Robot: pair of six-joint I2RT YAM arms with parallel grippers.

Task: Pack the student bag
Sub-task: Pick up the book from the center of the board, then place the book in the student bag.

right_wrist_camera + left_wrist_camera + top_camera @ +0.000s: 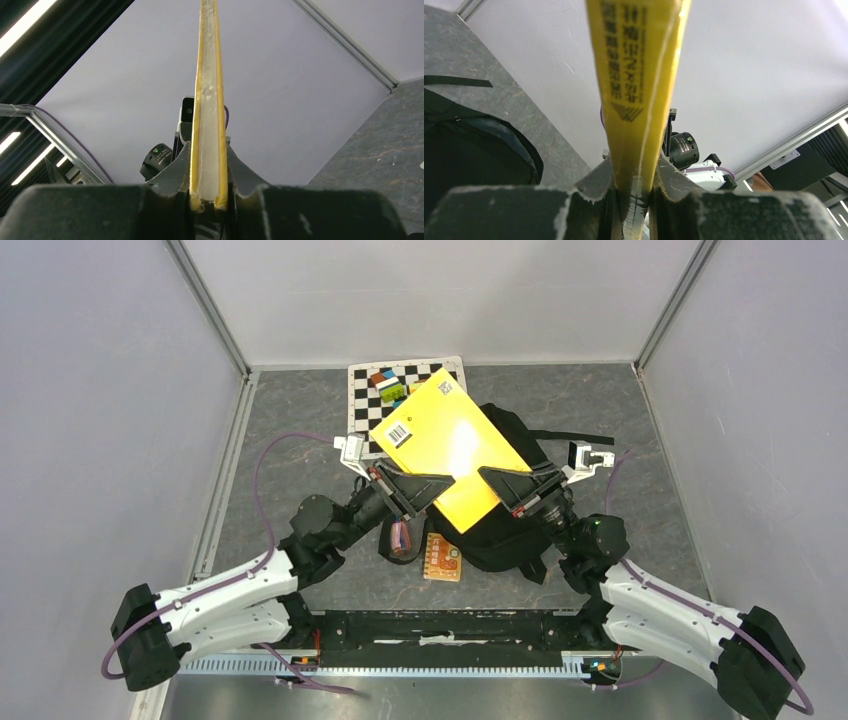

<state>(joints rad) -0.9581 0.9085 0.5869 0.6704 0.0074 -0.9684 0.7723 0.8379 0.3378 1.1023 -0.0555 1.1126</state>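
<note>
Held aloft and tilted over the bag [497,537]: one yellow book [450,440]. Pinched on its left edge by the left gripper [415,488], jaws narrow and tight on the covers. Pinched on the opposite edge by the right gripper [510,485], likewise closed thin on the page block. Both grips seen edge-on from the wrists. Lying flat on the table under the book and partly hidden by it: the bag, black, with a strap trailing off its right side. Zip open or shut: cannot tell.

Likely to go wrong from here:
- Twisting or bending the book, if pulled unevenly by two grips at once.
- Slipping out of a thin edge-pinch once tipped toward the bag.
- Jamming on soft fabric if lowered onto a mouth not held open, with no gripper free to spread it.
- Snagging a strap.
- Knocking the notebook [442,557] at the bag's near edge on the way down.

Counted:
- Two grippers, both occupied.
- One bag.
- One book.
- One notebook, small and orange, touching or just beside the bag's near edge.
- One small clear pouch with a black edge and coloured pens in it, just left of the bag's near corner.
- One checkered mat [365,400] beyond the bag to the left, partly hidden by the book.
- On the mat, a few small coloured blocks [385,380]: at least three, the rest hidden.
</note>
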